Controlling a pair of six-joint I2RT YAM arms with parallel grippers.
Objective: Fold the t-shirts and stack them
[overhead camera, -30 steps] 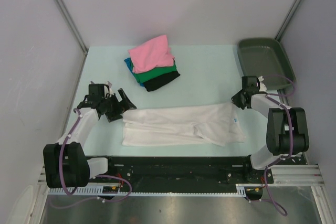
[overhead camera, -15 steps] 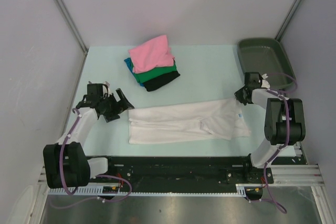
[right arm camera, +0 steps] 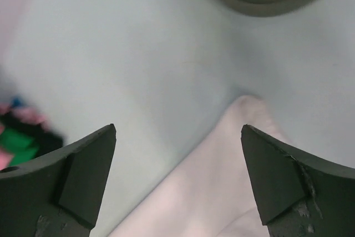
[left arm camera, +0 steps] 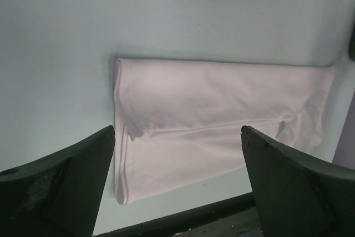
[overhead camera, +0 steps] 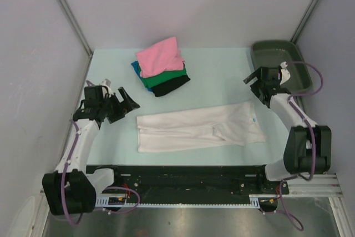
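Top external: left claw (overhead camera: 123, 106) and right claw (overhead camera: 255, 86) gape empty; each should pinch a short-edge corner of the white t-shirt (overhead camera: 199, 127) evenly.

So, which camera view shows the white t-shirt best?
The top external view: the whole white t-shirt is in frame, every edge visible. The left wrist view shows most of it; the right wrist view, only one blurred corner.

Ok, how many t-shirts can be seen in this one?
5. The white shirt lies spread flat in front; the pink shirt, blue shirt, green shirt and black shirt are piled behind it. The pile may hide more.
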